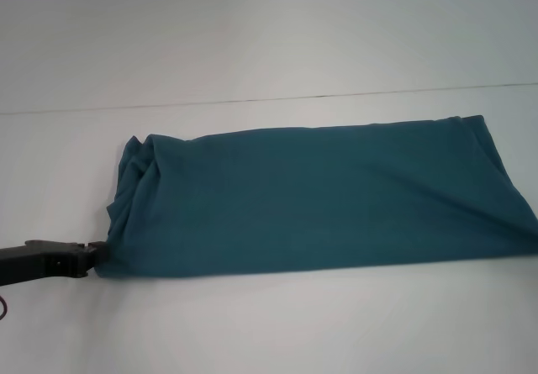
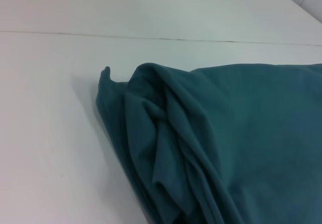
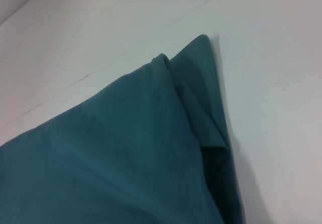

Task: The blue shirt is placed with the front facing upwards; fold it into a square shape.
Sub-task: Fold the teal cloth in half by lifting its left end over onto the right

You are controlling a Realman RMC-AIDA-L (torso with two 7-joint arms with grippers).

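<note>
Where the shirt (image 1: 319, 197) lies on the white counter (image 1: 252, 38), it's already a long band running left to right across the head view, plain teal side up, no print showing. Its right end runs to the edge of the head view, its left end is bunched w/ several rumpled folds. Left hand (image 1: 94, 255) sits low at the near-left corner of the shirt, arm coming in from the left edge, fingertips at or under the cloth edge; can't tell if it's clenched on the cloth or released, since the tips are hidden by fabric. Left wrist view shows the bunched end of the shirt (image 2: 201, 143) close up, layered pleats, one small corner sticking up, counter (image 2: 50, 133) bare beside it. Right wrist view shows the other end of the shirt (image 3: 115, 153), a pointed corner w/ a folded-under layer along the edge, lying flat on the counter (image 3: 271, 83). Right hand not seen in any view. A thin seam line (image 1: 252, 101) crosses the counter beyond the shirt
</note>
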